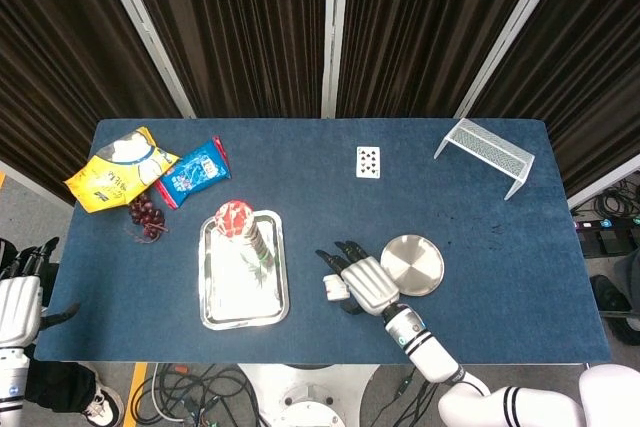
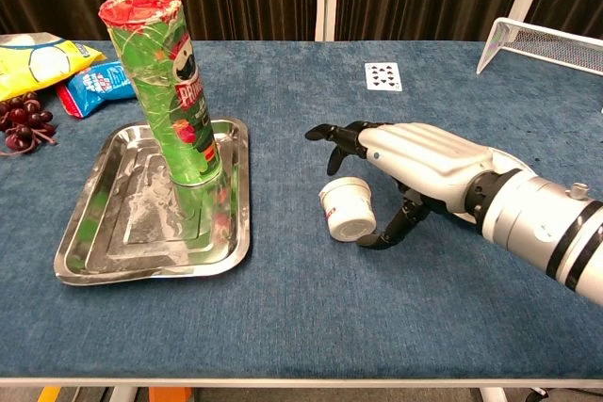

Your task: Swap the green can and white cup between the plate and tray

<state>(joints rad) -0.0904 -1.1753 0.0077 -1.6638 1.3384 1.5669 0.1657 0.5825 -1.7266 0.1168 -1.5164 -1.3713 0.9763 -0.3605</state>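
The tray (image 2: 94,249) is sitting on the left part of the blue tabletop (image 1: 480,237) and is carrying the green can (image 2: 165,82), which is standing upright on its far half with its red lid on top. The rest of the tray is showing only white smears on bare metal. The plate (image 1: 412,265) is lying right of centre with nothing on it. The white cup (image 2: 347,209) is resting on the tabletop between tray and plate, in neither of them, tipped so its round face is pointing toward the near edge.

The right hand (image 2: 415,162) is hovering just beside the cup on its right, fingers spread and holding nothing; the fingers (image 2: 334,134) are reaching over the cup's far side while the thumb is curving down near its front right. Whether any of them is touching the cup cannot be told.

The head view is showing the whole plate, which the chest view is hiding behind the right hand and forearm. It is also showing the left hand (image 1: 18,297) off the tabletop's left edge, fingers apart and empty, which the chest view is missing. The chest view is showing the can's label and the cup's tilt more clearly.
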